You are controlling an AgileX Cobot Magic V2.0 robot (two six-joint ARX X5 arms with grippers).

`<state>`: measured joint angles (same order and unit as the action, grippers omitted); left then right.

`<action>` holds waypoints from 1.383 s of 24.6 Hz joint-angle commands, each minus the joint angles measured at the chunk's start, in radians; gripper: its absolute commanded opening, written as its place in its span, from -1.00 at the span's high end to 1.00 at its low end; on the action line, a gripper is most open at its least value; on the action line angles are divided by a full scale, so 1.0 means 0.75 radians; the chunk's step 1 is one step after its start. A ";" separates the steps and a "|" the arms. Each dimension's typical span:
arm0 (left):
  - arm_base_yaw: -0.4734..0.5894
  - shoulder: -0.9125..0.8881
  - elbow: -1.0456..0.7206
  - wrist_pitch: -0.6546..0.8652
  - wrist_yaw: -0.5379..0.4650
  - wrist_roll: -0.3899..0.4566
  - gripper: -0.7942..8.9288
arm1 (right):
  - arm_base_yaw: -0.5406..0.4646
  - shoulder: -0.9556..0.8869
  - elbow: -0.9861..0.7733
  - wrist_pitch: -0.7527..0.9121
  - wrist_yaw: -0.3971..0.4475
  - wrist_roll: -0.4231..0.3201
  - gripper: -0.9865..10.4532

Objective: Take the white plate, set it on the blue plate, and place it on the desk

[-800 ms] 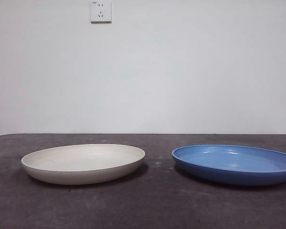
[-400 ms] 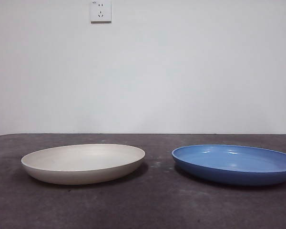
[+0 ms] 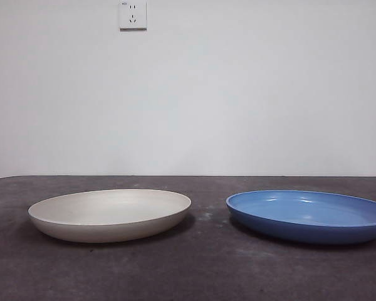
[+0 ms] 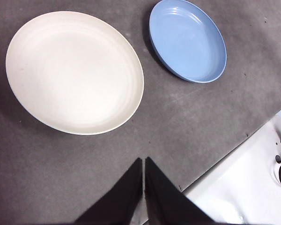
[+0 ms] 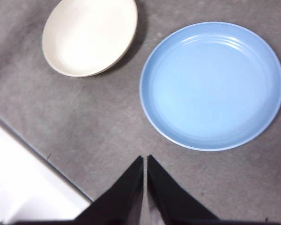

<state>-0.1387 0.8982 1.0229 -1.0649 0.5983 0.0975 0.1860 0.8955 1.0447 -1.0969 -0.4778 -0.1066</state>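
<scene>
- The white plate (image 3: 110, 215) lies flat on the desk (image 3: 200, 269), left of the blue plate (image 3: 309, 216); a strip of bare tabletop separates them.
- The left gripper (image 4: 144, 165) hangs above the desk's near side, jaws pressed together, holding nothing. It is probably the better one to reach for the white plate's raised rim (after spreading its jaws first).
- The right gripper (image 5: 145, 163) waits likewise above, tips together and empty.
- In the front view the blue plate's right edge is cut off, and neither arm clearly shows.

Bare desk (image 3: 207, 269) runs between the white plate (image 3: 109, 215) and the blue plate (image 3: 308, 216); they sit apart, with open air above both.
</scene>
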 commanded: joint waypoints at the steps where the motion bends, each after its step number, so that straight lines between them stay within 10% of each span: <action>1: -0.008 0.009 0.029 0.018 0.005 0.029 0.76 | 0.020 0.008 0.026 0.012 -0.006 -0.018 0.81; 12: -0.008 0.009 0.029 0.023 0.005 0.016 -0.08 | 0.021 0.008 0.026 0.012 -0.006 -0.006 0.10; 34: -0.067 0.098 0.037 0.184 -0.290 -0.157 -0.07 | 0.021 0.008 0.026 0.031 0.005 -0.002 0.10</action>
<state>-0.1837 0.9550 1.0252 -0.9386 0.3882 -0.0025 0.1974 0.8955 1.0447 -1.0836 -0.4744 -0.1074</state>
